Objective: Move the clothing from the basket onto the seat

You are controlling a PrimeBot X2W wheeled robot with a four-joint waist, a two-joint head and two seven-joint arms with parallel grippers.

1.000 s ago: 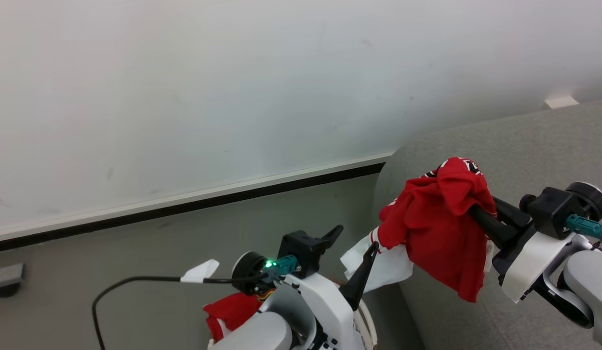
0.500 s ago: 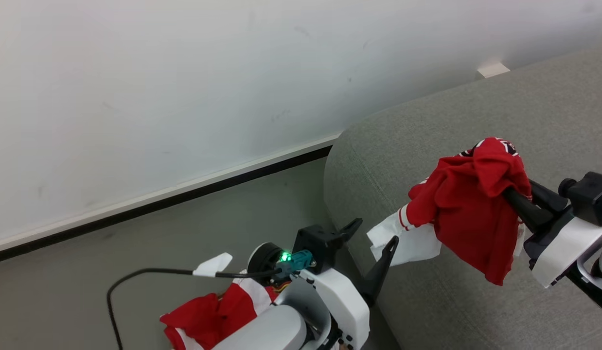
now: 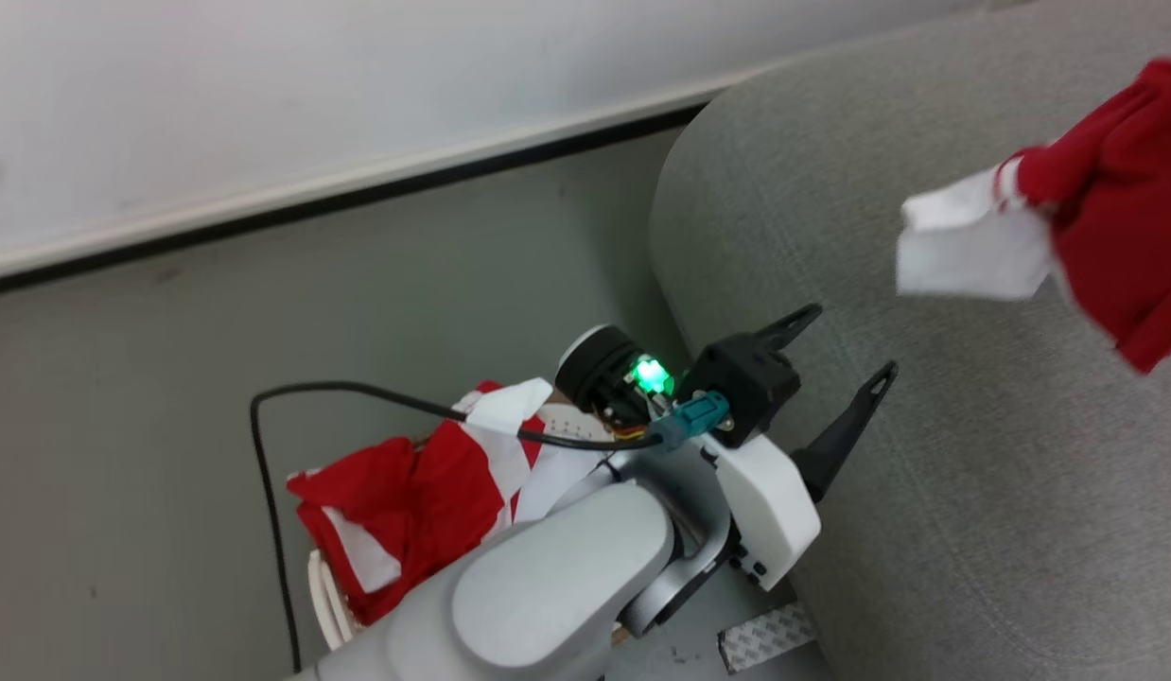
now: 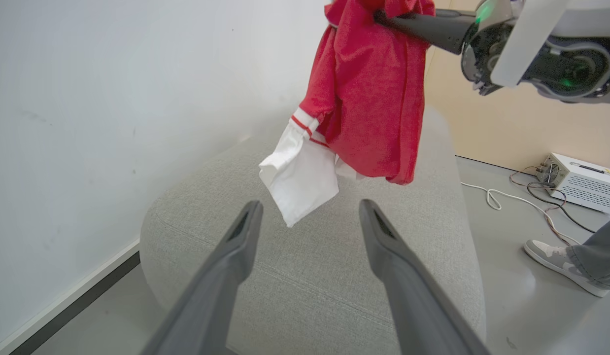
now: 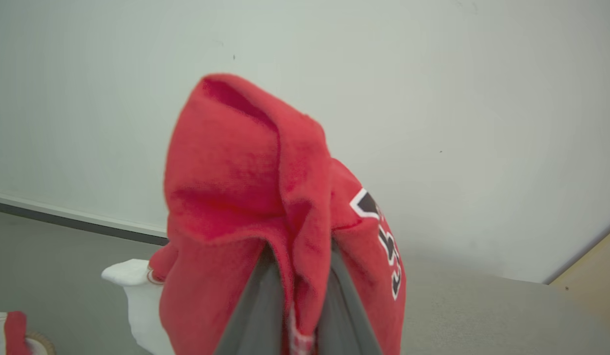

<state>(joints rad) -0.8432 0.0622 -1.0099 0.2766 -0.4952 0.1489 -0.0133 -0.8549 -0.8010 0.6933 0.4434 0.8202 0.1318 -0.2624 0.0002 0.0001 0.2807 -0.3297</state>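
A: Quick pass, near first. Bottom of the head view?

B: My pale forearm is at bottom centre. My left gripper [image 3: 850, 339] is mid-frame with its fingers spread wide and nothing between them. It points up and to the right over the edge of the seat [image 3: 926, 492].

A: Basket?

B: The basket [image 3: 323, 591] is at lower left, just a sliver of cream rim behind my arm. The clothing [image 3: 425, 482] is heaped above the rim, red with broad white stripes. A black cable [image 3: 264, 454] loops past it over the grey floor [image 3: 122, 378].

A: Right arm?

B: My right gripper [image 5: 300, 266] is clenched on a red garment [image 4: 369, 98]. In the right wrist view both fingers run up into a fold from bottom centre. The cloth is draped over the tips, with black-and-white lettering on its right flank.

A: Is it on the seat?

B: No. In the left wrist view it hangs at top centre, above the grey cushion and clear of it. Its white sleeve with thin red bands dangles lowest, just above my two left fingers in the frame. In the head view the same garment sits at the upper right edge, blurred.

A: Far stuff?

B: A white wall [image 3: 264, 95] with a dark baseboard runs along the top of the head view. At the right edge of the left wrist view there's a white box [image 4: 581, 182] with cords on the floor. A person's shoe [image 4: 546, 251] and trouser leg are at lower right.
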